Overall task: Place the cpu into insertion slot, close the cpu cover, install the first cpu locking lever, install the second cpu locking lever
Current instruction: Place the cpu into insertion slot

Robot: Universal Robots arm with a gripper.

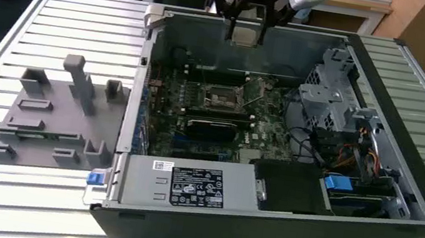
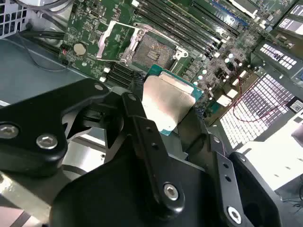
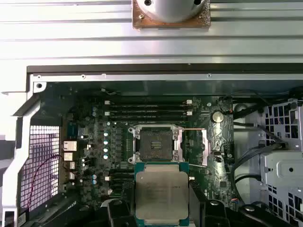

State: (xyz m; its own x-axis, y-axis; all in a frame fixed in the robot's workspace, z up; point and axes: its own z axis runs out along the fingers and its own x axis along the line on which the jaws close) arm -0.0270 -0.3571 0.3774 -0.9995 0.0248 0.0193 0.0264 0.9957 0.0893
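Note:
My gripper (image 1: pixel 244 34) is shut on the cpu (image 1: pixel 244 36), a pale silver square chip, and hangs over the board in the open computer case. In both wrist views the cpu (image 3: pixel 162 191) (image 2: pixel 166 101) sits flat between the black fingers (image 2: pixel 142 127), above the green board. The insertion slot (image 3: pixel 155 144) (image 2: pixel 149 49) (image 1: pixel 222 99) lies bare with its dark centre showing. Its cpu cover (image 3: pixel 204 147) (image 2: pixel 103 42) is swung open beside the socket. The cpu is apart from the slot, higher and roughly above it.
A black rectangular module (image 1: pixel 211 125) lies on the board just past the slot. The grey drive cage (image 1: pixel 333 99) and cables stand at the exterior view's right, the power supply (image 1: pixel 185 184) at the front. A grey fixture block (image 1: pixel 53 114) rests on the slatted table (image 1: pixel 6 31).

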